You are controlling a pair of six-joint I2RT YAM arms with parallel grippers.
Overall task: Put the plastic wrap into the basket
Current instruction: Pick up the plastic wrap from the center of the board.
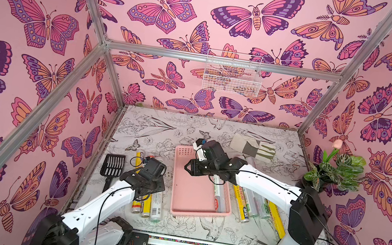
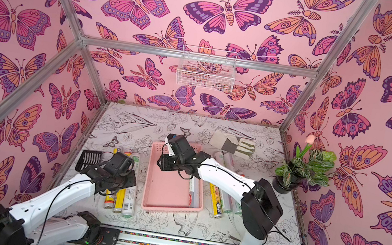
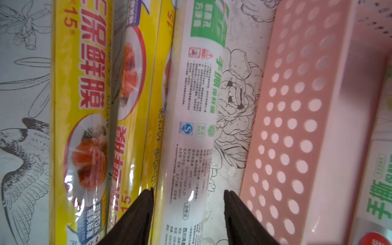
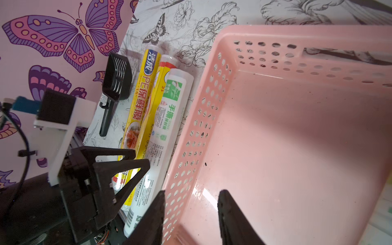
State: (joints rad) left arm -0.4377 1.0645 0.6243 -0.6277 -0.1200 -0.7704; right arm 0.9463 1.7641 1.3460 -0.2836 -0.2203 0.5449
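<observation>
Shows plastic wrap rolls [image 1: 147, 205] flanking the pink basket [image 1: 191, 190], one already inside. Straddles the white roll [image 3: 191, 101] with the left gripper [image 3: 188, 192], jaws part-open, unclamped; hangs the right gripper [image 4: 191, 192] part-open and empty above the basket. Looks light, stiff, slick; suits a mid-length pinch.

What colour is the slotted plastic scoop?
The slotted plastic scoop is black; best in right wrist view.

Both top views look steeply down from high above the near edge of the table [image 1: 161, 128], framing almost the same whole scene. The left wrist view sits very close over the rolls [image 3: 191, 127] beside the basket [image 3: 297, 127]. The right wrist view, farther back, shares both.
</observation>
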